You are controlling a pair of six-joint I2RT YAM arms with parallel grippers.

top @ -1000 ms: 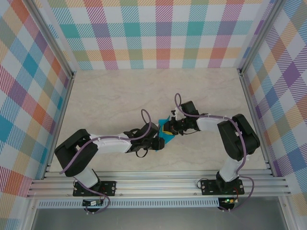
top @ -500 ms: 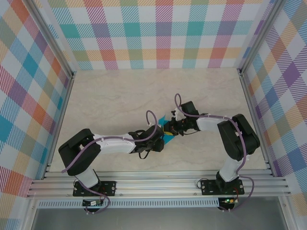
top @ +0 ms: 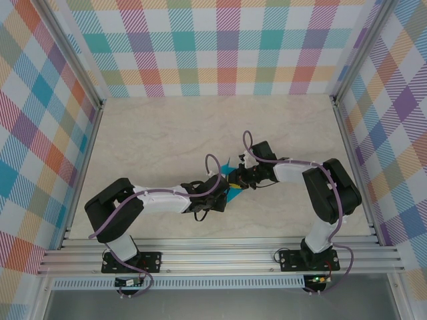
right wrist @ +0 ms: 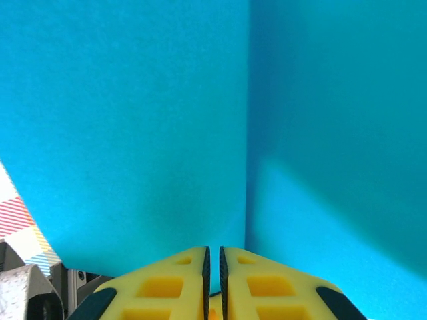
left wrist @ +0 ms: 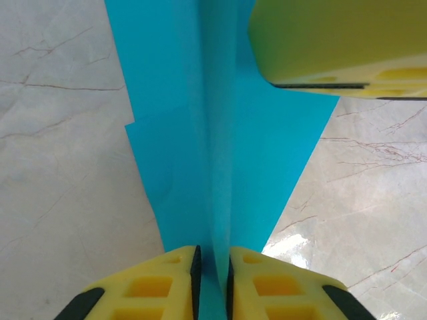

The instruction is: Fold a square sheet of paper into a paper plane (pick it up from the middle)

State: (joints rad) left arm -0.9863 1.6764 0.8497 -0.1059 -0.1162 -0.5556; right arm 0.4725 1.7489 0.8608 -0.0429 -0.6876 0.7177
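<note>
The teal-blue sheet of paper (top: 233, 194) is partly folded and held up between both arms at the table's middle. In the left wrist view the paper (left wrist: 173, 120) has a raised ridge down its centre. That ridge runs straight into my left gripper (left wrist: 212, 253), whose pads are shut on it. A yellow finger (left wrist: 320, 40) of the right gripper is over the paper's right side, beside the ridge. In the right wrist view the paper (right wrist: 133, 133) stands close, with a vertical crease, and my right gripper (right wrist: 213, 252) is shut on its lower edge. From above, the left gripper (top: 225, 189) and right gripper (top: 235, 179) almost touch.
The pale marble tabletop (top: 167, 133) lies bare behind and beside the arms. Aluminium posts and checked walls (top: 40, 120) close in the left, right and back. A metal rail (top: 220, 257) runs along the near edge.
My left arm has slid right toward the right gripper, and its jaws have narrowed onto the paper's ridge. Less of the paper shows from above. The right arm has barely moved.
</note>
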